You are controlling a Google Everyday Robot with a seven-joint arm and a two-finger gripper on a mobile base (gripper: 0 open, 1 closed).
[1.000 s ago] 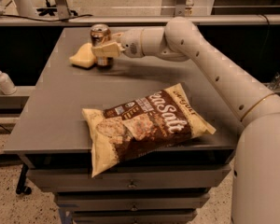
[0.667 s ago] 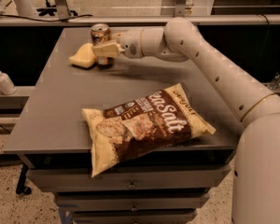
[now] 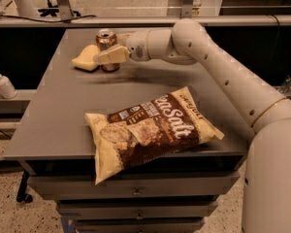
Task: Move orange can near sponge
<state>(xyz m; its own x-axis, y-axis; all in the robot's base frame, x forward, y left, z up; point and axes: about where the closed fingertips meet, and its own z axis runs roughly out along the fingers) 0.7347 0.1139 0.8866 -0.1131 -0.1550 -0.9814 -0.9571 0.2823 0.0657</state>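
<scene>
The orange can (image 3: 105, 37) stands upright at the back left of the grey table (image 3: 63, 110), right beside the pale yellow sponge (image 3: 85, 61) and touching or nearly touching it. My gripper (image 3: 106, 53) reaches in from the right and is open around the can. Its near finger (image 3: 111, 56) crosses the front of the can's lower half; the far finger is hidden behind the can. The can's base seems to rest on the table top.
A large brown-and-yellow chip bag (image 3: 150, 127) lies at the front middle of the table. My white arm (image 3: 218, 67) spans the table's right side. A white pump bottle (image 3: 2, 84) stands on a lower shelf at the left.
</scene>
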